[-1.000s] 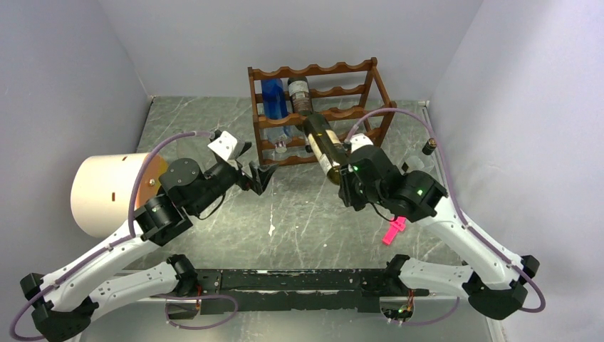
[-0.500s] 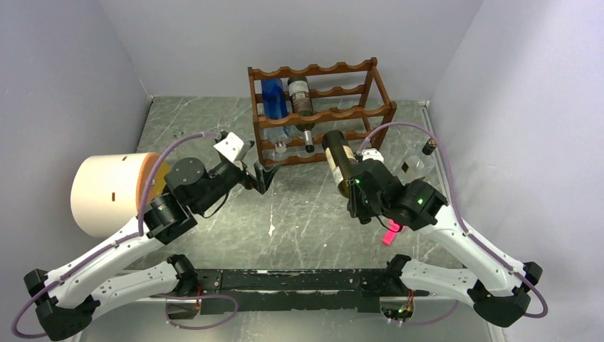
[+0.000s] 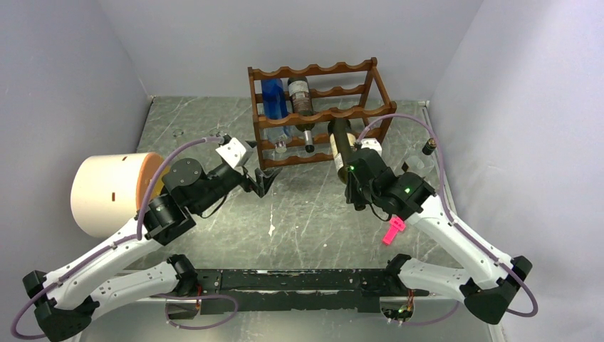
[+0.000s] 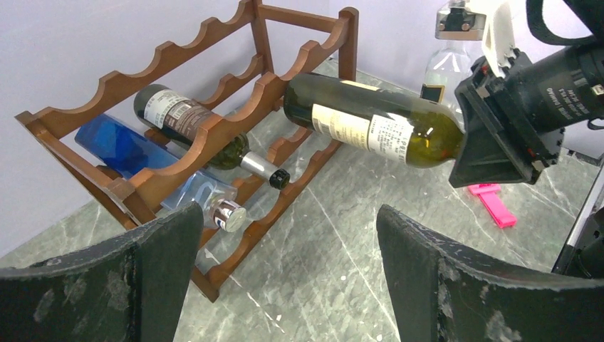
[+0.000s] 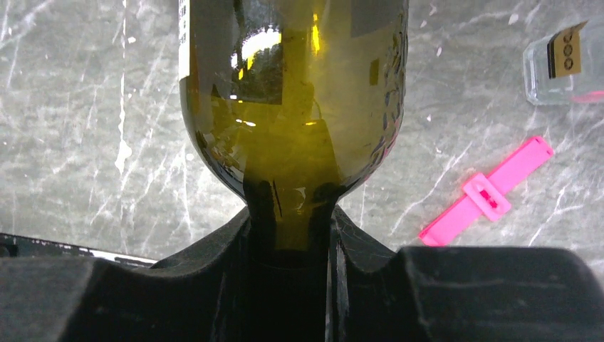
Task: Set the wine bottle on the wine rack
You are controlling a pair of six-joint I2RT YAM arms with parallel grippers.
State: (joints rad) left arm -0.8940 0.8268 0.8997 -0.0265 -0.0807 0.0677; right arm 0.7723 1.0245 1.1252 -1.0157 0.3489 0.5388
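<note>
Bottle at the rack
Right tool clamps the bottle's neck, base at the rack's front; the next move likely calls for a level push deeper in. Left tool gapes empty.

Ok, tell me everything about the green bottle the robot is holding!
The wine bottle is shiny, dark olive-green glass with a pale printed label round its middle. It lies almost flat in the air, its neck clamped in the right tool. Its fat end points at the wooden rack, by an upper front rail; whether it touches is unclear.
</note>
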